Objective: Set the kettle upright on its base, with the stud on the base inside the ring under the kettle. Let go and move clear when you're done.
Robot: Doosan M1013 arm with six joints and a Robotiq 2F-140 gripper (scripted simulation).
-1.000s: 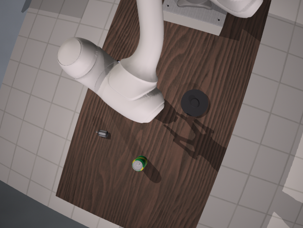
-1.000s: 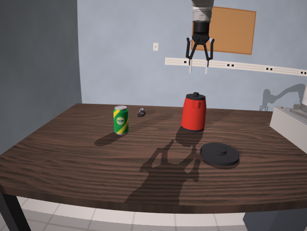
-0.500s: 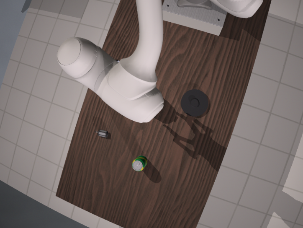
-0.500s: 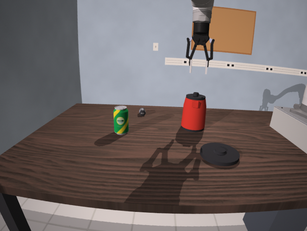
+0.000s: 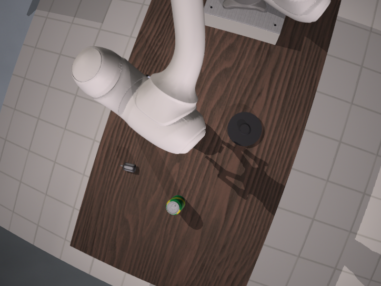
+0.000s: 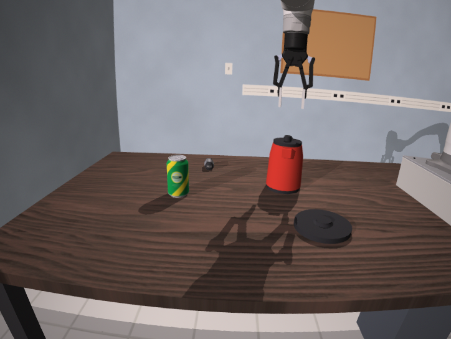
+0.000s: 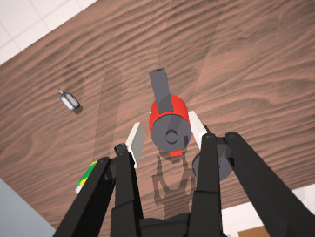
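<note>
The red kettle (image 6: pixel 284 167) (image 7: pixel 171 126) stands upright on the wooden table (image 6: pixel 109 233), with a dark lid and its grey handle pointing away in the wrist view. In the top view the arm hides it. The black round base (image 5: pixel 244 128) (image 6: pixel 322 225) (image 7: pixel 224 165), with its stud in the middle, lies on the table beside the kettle and apart from it. My gripper (image 6: pixel 291 105) (image 7: pixel 165 125) is open and empty. It points down, well above the kettle's lid and roughly over it.
A green and yellow can (image 5: pixel 175 205) (image 6: pixel 177 176) (image 7: pixel 84 179) stands left of the kettle. A small grey cylinder (image 5: pixel 129 167) (image 6: pixel 208 164) (image 7: pixel 70 100) lies further back left. The arm's grey mount block (image 5: pixel 243 18) (image 6: pixel 422 182) sits at the table's right end.
</note>
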